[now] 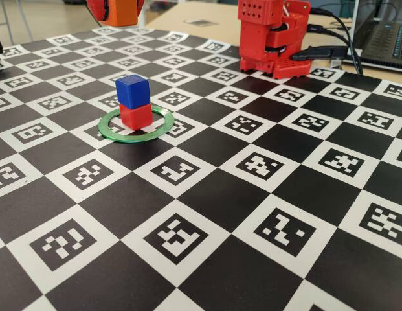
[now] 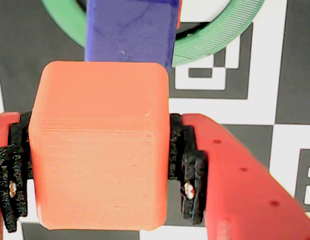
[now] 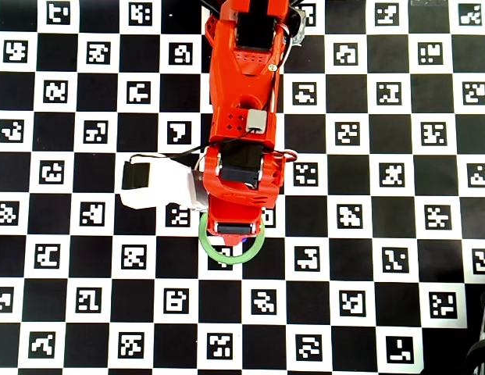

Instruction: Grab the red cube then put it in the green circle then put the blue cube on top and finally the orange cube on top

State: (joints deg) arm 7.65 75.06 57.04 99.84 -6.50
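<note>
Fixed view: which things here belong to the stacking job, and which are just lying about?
Job:
- red cube, inside the green circle
- blue cube, on the red cube
- orange cube, held in the gripper

Lying about:
- laptop and cables beyond the checkered mat

The blue cube [image 1: 133, 91] sits on the red cube [image 1: 136, 115] inside the green circle [image 1: 135, 123]; the orange cube [image 2: 100, 145] is held above.

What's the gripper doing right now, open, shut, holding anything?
Gripper: shut on the orange cube, fingers pressed to both its sides, held above the blue cube stacked on the red cube.
</note>
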